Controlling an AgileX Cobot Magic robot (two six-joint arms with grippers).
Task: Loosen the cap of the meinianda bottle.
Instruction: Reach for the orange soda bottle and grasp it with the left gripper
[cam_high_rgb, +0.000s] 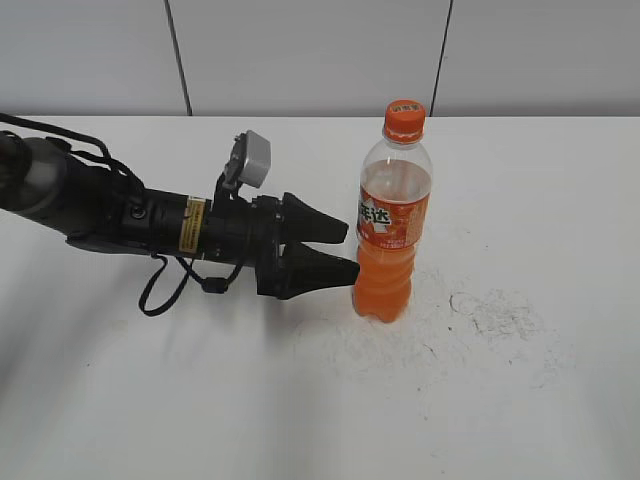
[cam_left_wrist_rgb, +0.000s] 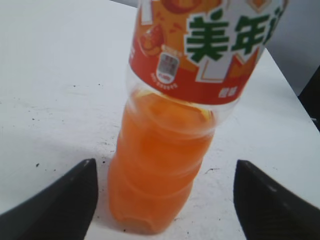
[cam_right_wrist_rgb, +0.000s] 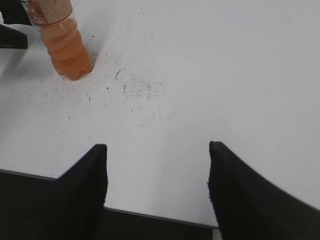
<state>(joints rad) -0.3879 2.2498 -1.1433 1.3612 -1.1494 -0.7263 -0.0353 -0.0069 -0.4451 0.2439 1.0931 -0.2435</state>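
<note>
Right now my left pincer (cam_high_rgb: 345, 250) lies low and level with its jaws spread, the bottle (cam_high_rgb: 392, 235) standing upright just off the tips; in the left wrist view the lower body sits between the two fingers (cam_left_wrist_rgb: 55, 207) with clear gaps on both sides, so nothing is gripped. The cap (cam_high_rgb: 404, 119) is on, well above the pincer's height. My right pincer (cam_right_wrist_rgb: 157, 192) is open too, hanging over the near table (cam_right_wrist_rgb: 225, 75) edge, well away from the bottle.

My worry is tipping: the bottle is tall and narrow, and one finger arriving first, or a nudge forward, would likely push it over or skid it across the table. Squeezing the soft lower body too hard could buckle it, and too light a hold would probably let the whole bottle spin when the cap is turned.

Room is generous. The table lies bare around the bottle apart from scuff marks (cam_high_rgb: 495, 310) to its right, so the right arm has an open path in from that side and from above. The table's back edge lies well behind the bottle.
</note>
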